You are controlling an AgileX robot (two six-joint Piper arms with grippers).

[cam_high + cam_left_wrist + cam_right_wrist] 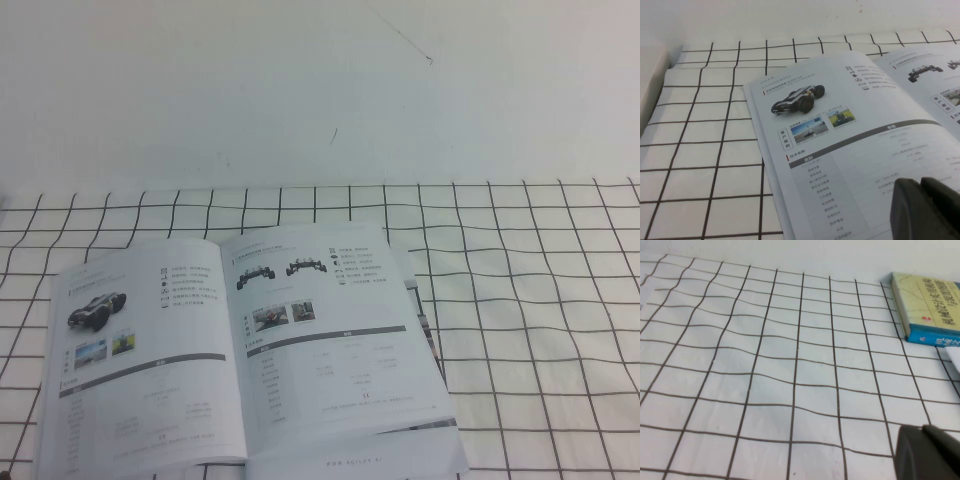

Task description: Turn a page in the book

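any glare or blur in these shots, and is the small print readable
High view: washed out and bright, the thin glossy white booklet pale, small print unreadable, neither claw in frame. Left wrist view: sharper, vehicle photo clear, the dark left claw blurred in front of the left-hand page's near side. Right wrist view: even light, the dark right claw blurred above the black-gridded white cloth.

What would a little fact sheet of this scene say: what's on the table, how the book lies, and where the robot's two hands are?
Surface: white cloth with black grid
Book: the book lies open, left of centre in the high view
Right-hand leaf: the page, flat, untouched
Left gripper: left gripper, short of the book's left-hand leaf
Right gripper: right gripper, over bare cloth
Extra: a closed yellow and blue book, right wrist view only
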